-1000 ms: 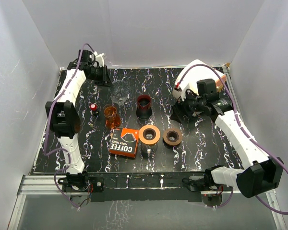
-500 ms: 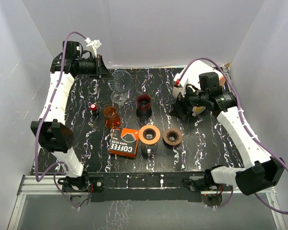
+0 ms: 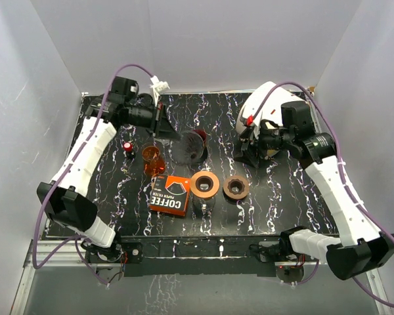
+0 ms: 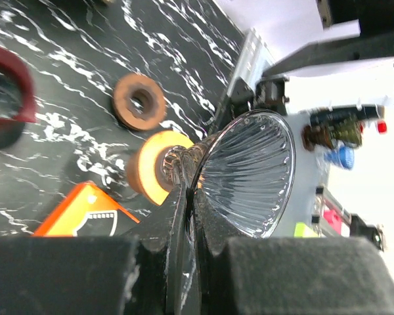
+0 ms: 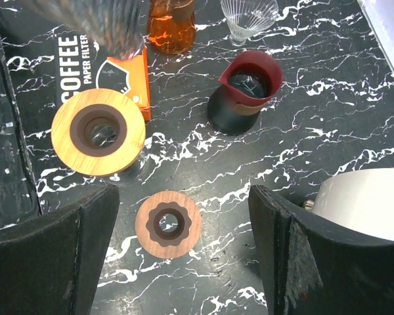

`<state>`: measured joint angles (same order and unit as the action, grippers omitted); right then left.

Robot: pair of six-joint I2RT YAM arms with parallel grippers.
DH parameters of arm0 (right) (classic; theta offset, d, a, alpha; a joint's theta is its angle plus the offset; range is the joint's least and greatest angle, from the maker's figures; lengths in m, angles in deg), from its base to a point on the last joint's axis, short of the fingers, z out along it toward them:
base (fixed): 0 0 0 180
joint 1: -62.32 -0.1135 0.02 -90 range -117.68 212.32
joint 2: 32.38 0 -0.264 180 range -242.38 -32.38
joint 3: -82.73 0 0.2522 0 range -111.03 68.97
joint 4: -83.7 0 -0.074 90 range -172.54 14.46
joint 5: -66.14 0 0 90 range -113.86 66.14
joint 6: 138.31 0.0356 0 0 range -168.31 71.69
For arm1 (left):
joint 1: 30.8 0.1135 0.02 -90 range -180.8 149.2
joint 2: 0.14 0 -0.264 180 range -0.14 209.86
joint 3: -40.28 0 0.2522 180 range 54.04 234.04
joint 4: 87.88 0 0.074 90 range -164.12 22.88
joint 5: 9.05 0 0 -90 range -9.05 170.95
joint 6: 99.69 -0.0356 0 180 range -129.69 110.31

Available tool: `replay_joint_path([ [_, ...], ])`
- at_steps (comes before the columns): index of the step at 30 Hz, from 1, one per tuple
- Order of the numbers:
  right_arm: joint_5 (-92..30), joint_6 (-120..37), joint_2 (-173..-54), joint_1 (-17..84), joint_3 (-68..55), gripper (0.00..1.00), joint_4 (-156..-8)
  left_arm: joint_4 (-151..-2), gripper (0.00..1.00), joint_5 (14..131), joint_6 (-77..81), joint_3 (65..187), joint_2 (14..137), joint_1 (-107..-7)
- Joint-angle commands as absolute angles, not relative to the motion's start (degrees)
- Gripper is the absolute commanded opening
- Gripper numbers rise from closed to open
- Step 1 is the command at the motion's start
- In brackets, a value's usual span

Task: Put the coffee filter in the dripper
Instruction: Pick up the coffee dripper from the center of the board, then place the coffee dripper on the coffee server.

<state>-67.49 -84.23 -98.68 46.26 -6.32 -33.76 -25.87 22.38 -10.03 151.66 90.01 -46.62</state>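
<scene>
I'm pinching the coffee filter by its rim in my left gripper (image 4: 189,197), centre frame; on that thin edge, it could be slipping out.

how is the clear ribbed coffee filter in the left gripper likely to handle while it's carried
The coffee filter looks like thin, clear glass, so it is probably rigid but fragile if knocked. The left gripper seems to pinch only its rim, with the cone hanging out sideways, so it may pivot or slip on the slick glass.
</scene>
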Motion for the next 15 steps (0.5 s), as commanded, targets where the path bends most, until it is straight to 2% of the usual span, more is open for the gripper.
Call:
replay_joint_path([
  [1,-69.3,-88.0,-94.4,46.3,-6.3,0.78,-32.3,-27.3,0.00,17.3,-13.0,146.8,85.9,-50.1],
  [15,-74.3,-95.1,-91.3,46.1,-5.4,0.73,-27.0,-25.2,0.00,23.7,-16.8,144.2,89.8,-60.9],
])
